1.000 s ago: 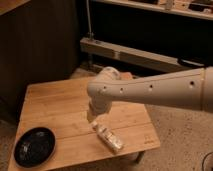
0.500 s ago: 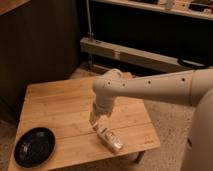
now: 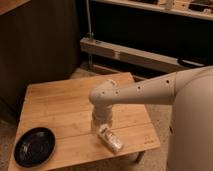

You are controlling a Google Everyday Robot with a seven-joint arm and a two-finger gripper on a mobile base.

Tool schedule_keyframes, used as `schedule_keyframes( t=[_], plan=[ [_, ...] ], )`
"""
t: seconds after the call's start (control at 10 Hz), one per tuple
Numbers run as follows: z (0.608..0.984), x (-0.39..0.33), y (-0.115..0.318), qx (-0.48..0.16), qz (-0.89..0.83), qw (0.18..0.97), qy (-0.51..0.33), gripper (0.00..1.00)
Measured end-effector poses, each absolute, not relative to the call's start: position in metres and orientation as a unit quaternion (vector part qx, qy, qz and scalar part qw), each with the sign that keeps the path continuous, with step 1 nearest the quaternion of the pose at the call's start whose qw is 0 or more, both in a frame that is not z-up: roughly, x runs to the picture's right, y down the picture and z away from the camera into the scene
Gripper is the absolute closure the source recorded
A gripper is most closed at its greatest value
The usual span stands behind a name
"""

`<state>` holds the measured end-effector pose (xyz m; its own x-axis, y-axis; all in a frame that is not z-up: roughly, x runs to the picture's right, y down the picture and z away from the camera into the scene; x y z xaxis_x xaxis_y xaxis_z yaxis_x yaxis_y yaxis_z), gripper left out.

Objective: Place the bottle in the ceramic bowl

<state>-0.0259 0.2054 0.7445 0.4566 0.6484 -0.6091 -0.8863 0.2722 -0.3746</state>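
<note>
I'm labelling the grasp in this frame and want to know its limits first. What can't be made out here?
- Gripper, camera view: still above the upper-left end of the bottle; the arm's wrist covers most of it, so alignment with the bottle is unclear.
- Bottle label: too small to read.
- Ceramic bowl: dark glossy inside, surface detail lost.
- Table: near left corner cut off by the bottom edge.
</note>
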Motion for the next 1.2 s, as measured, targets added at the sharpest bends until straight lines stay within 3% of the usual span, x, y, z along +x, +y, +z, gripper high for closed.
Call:
schedule_keyframes(
  t=[0.6, 1.2],
  plan=[
    [0.752, 0.003, 0.224, -0.319, 0.489, 0.789, 0.190, 0.35],
    [0.777, 0.017, 0.247, -0.337, 0.495, 0.781, 0.174, 0.35]
  ],
)
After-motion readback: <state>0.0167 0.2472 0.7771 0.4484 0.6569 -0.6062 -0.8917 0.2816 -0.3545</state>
